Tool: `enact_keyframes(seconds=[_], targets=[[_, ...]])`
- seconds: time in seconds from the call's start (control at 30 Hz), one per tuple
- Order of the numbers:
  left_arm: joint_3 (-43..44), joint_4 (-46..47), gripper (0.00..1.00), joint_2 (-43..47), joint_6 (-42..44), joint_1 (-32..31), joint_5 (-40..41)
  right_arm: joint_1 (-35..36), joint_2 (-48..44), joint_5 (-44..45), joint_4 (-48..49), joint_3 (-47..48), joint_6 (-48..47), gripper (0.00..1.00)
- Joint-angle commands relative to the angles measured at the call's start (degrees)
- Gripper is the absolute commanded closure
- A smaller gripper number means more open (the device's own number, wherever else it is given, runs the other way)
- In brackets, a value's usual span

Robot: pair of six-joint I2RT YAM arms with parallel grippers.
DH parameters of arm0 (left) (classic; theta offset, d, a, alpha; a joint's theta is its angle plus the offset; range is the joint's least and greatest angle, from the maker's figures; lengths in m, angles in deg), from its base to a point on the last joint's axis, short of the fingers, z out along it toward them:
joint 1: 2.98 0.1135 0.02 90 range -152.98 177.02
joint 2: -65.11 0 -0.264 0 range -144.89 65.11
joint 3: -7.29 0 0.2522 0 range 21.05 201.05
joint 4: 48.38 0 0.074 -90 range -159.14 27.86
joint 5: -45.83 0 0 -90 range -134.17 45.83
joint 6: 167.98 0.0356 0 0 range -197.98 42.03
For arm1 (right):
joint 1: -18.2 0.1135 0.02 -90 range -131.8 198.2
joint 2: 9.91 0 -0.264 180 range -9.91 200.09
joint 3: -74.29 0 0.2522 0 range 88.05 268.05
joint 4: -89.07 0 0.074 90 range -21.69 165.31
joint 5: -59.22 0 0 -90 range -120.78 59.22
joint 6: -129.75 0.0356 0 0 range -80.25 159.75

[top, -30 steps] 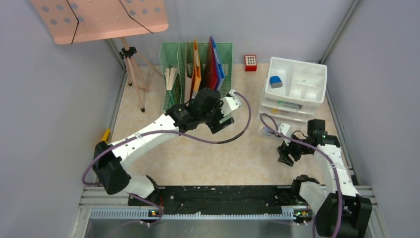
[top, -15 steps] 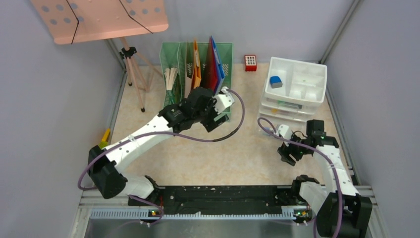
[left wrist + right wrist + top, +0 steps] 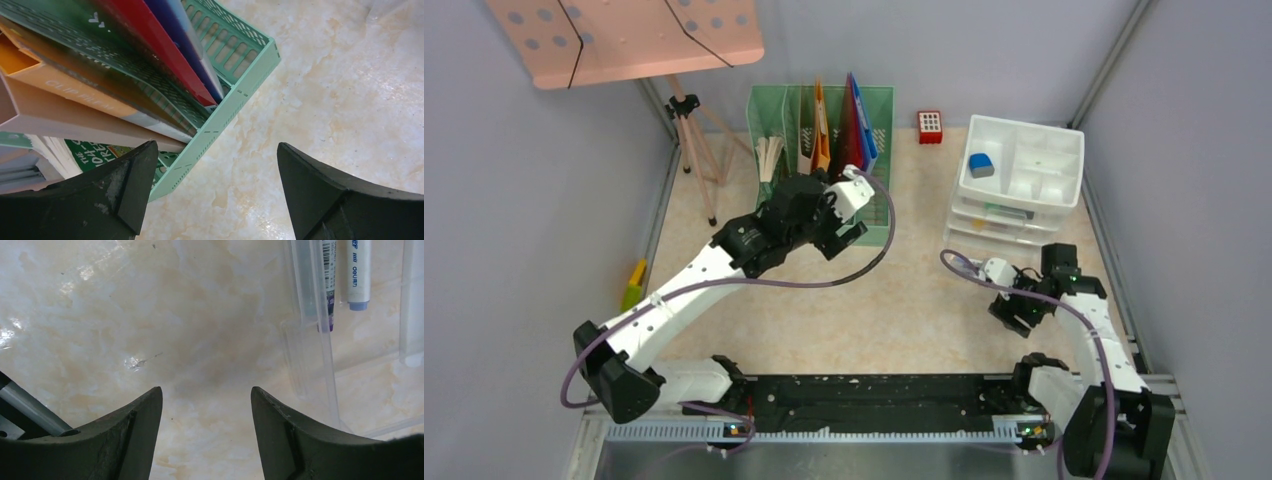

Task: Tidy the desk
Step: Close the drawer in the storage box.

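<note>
While the top view shows the whole desk (image 3: 904,300) filling the centre of the frame, left gripper (image 3: 842,232) hangs mid-frame just in front of the green file rack (image 3: 879,110), jaws spread, nothing in them. Right gripper (image 3: 1014,312) at lower right, low over bare desk, just in front of the white drawer unit (image 3: 1024,160), jaws apart, empty too. Small yellow-green item (image 3: 635,280) sits at the left edge, can't tell what. Left wrist: left gripper (image 3: 215,150) wide and released, rack corner (image 3: 240,65) and the red folder (image 3: 150,45) at upper left, marble desk (image 3: 350,100) at right. Right wrist: right gripper (image 3: 206,390) apart over desk (image 3: 150,315), clear drawer (image 3: 310,340) with pens (image 3: 357,270) at upper right. Risks, as judged: left fingers so near the rack could clip its corner and shove or tip it, spilling folders; right arm swinging sideways could knock the drawer.
</note>
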Motion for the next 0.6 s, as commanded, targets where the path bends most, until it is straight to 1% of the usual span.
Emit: enact_keyframes(seconds=[0.0,0.17,0.4,0.57], targets=[[-0.12,1.08,0.06,3.43,0.14,0.85,1.58,0.50,2.66,2.65,2.80,-0.09,-0.90,0.35],[-0.54,1.20,0.05,4.79,0.27,1.57,2.31,0.50,5.05,3.96,9.24,-0.98,0.10,0.37],[0.17,0.80,0.05,5.86,1.02,2.17,3.87,0.45,10.74,9.12,20.90,-1.61,1.87,0.38],[0.52,0.50,0.04,6.51,1.11,2.77,4.48,0.50,15.94,9.99,27.17,1.02,5.06,0.39]])
